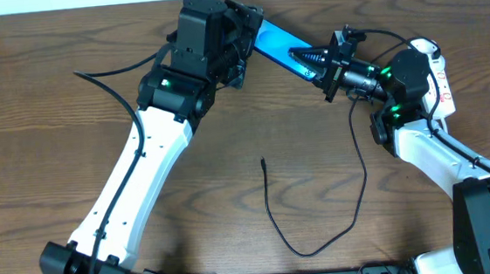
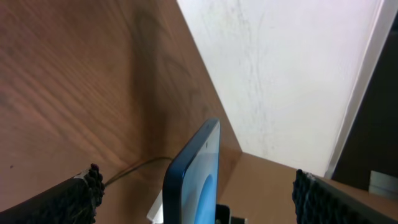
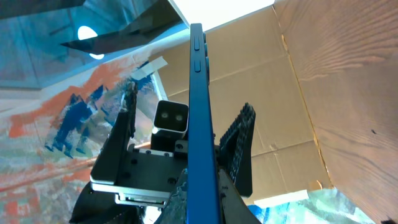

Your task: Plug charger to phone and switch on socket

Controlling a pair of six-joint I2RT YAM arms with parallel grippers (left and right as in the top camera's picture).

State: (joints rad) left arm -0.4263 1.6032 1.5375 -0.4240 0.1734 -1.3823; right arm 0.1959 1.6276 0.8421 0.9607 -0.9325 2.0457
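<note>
The phone [image 1: 274, 42], with its cyan-blue screen, is held off the table at the back, between both arms. My right gripper [image 1: 316, 62] is shut on its right end; in the right wrist view the phone [image 3: 198, 93] stands edge-on between the fingers [image 3: 205, 199]. My left gripper [image 1: 238, 28] is open around the phone's left end. In the left wrist view its fingers [image 2: 199, 200] stand wide apart, with the phone [image 2: 194, 171] between them and untouched. The charger cable [image 1: 273, 218] lies loose on the table, its plug tip [image 1: 264, 161] free. The white socket strip [image 1: 438, 76] lies at the right, partly hidden by my right arm.
Above the wooden table [image 1: 44, 144] a second black cable [image 1: 105, 78] loops along the left arm. The far table edge meets a white wall [image 2: 292, 74]. The arm bases stand at the front edge.
</note>
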